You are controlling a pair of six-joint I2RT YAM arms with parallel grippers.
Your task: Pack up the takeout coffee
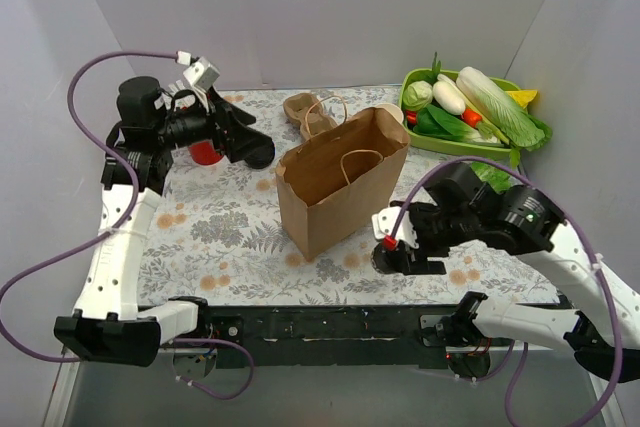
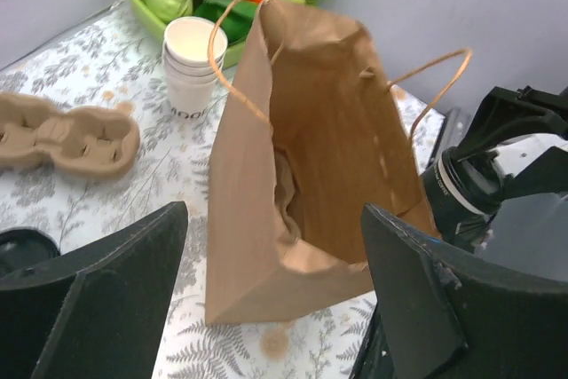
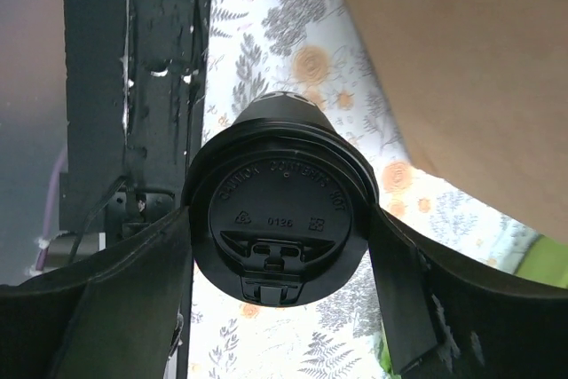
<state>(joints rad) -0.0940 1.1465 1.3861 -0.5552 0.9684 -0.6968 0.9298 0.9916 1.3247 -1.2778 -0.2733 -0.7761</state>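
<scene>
Clearly the weak point is the grip. The right end effector (image 1: 398,247) is gripping a black lidded cup around its body, low over the worktop (image 1: 220,227) near its front edge. A hold like that could let the cup tilt or pop free. Something dark sits behind the lid, and it is the body of the cup. The brown paper bag (image 1: 340,182) stands just beside this arm and looks light, so a careless swing might shove or topple it. Its handles arch over the mouth and could snag.

The left end effector (image 2: 266,295) is spread wide and holds nothing. The white cups (image 2: 191,59) stand stacked behind the bag, and the pulp carrier (image 2: 62,135) lies flat near the far edge.

A floral cloth covers the worktop. Plain pale walls close in three sides, and a green tray (image 1: 406,97) of vegetables crowds the far right corner.
</scene>
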